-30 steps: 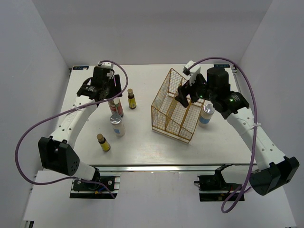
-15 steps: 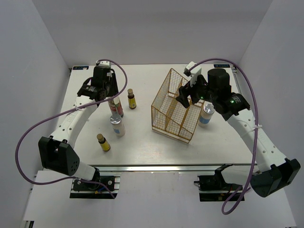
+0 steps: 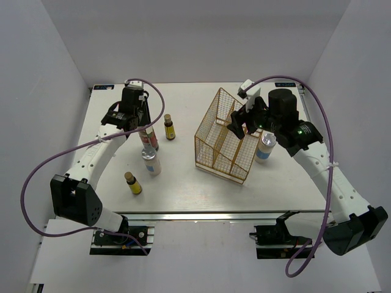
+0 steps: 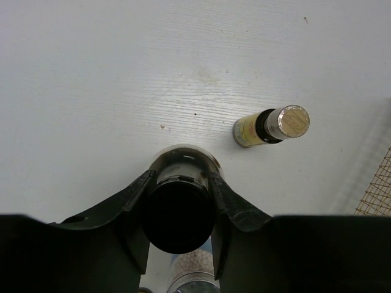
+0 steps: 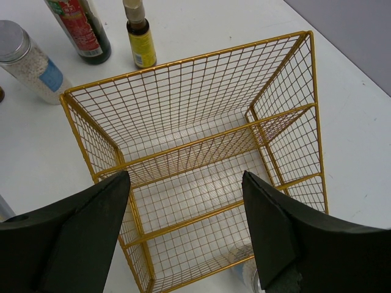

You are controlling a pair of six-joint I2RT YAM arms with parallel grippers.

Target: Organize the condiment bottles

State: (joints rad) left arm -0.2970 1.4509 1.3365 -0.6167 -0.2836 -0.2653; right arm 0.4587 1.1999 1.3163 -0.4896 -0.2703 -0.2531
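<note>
Left jaws pinch the red-label bottle (image 4: 178, 213); right jaws spread above the basket (image 5: 183, 64).

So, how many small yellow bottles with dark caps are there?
2. The far yellow bottle stands beside the red-label bottle; the near yellow bottle stands alone front-left. Arms might hide others.

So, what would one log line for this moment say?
left gripper: shut on red-label bottle | right gripper: open over gold wire basket | no bottle inside basket yet
</note>
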